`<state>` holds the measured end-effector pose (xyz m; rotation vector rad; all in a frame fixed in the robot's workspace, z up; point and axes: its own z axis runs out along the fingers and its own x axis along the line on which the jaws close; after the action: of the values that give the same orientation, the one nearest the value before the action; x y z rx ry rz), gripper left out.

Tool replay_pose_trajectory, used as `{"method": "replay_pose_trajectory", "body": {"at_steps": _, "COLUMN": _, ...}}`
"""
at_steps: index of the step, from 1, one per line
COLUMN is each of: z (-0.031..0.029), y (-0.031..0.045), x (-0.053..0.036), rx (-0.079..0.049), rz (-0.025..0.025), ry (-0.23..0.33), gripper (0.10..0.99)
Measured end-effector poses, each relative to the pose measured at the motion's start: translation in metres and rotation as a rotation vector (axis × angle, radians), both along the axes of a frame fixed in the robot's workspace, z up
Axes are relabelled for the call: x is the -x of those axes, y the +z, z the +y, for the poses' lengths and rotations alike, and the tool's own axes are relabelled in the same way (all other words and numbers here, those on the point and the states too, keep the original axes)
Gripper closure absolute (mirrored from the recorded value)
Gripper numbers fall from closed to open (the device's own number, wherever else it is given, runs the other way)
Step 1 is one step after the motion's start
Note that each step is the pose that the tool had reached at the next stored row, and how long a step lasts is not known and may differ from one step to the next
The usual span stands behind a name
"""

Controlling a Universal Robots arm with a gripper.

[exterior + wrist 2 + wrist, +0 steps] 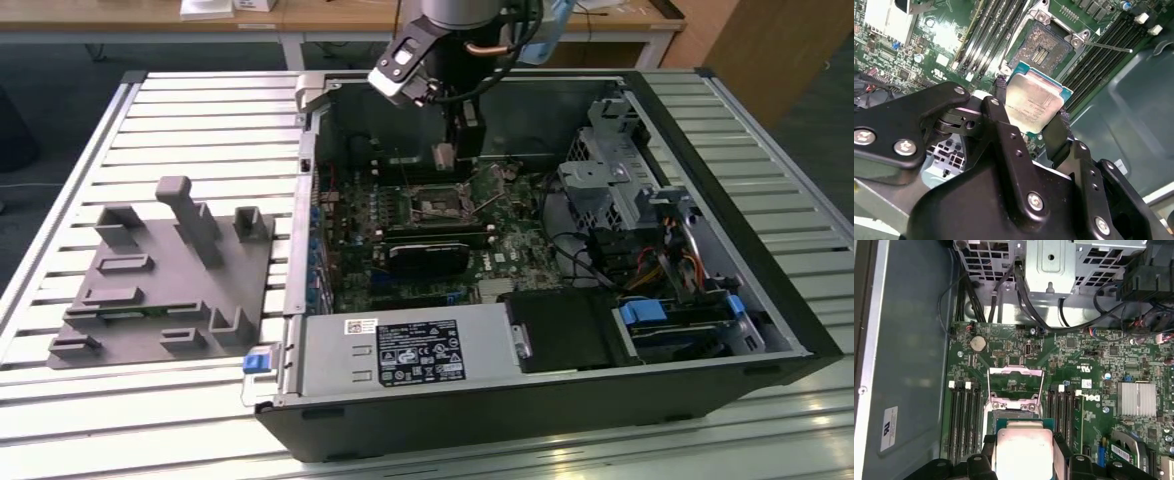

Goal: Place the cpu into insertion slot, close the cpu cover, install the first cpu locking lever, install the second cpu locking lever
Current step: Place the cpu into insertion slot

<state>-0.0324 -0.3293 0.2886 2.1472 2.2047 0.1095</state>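
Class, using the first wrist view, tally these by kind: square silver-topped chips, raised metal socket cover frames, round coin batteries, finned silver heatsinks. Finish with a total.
cpu: 1
cpu cover: 1
coin battery: 1
finned heatsink: 1
Total: 4

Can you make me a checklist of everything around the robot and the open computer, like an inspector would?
Surface: slatted metal table, open computer case lying on it.
Job's things: cpu held near the insertion slot, which is empty; cpu cover swung open.
Clutter: grey moulded fixture on the table, at the exterior view's left.
Grippers: gripper shut on the cpu's edges.
Cables: black cables and coloured wires inside the case.
Surroundings: wooden desk behind the table.
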Motion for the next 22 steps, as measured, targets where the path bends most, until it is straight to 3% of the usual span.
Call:
{"method": "replay_pose_trajectory", "body": {"at_steps": 7, "z": 0.0005, "y": -0.0069, "x": 0.0001, "rx": 0.002, "rz": 0.0000, "ry": 0.000, "gripper": 0.549}}
{"method": "replay_pose_trajectory", "body": {"at_steps": 22, "z": 0.0036, "y": -0.0320, "x": 0.0048, "rx": 0.003, "rz": 0.0000, "ry": 0.000, "gripper": 0.549}}
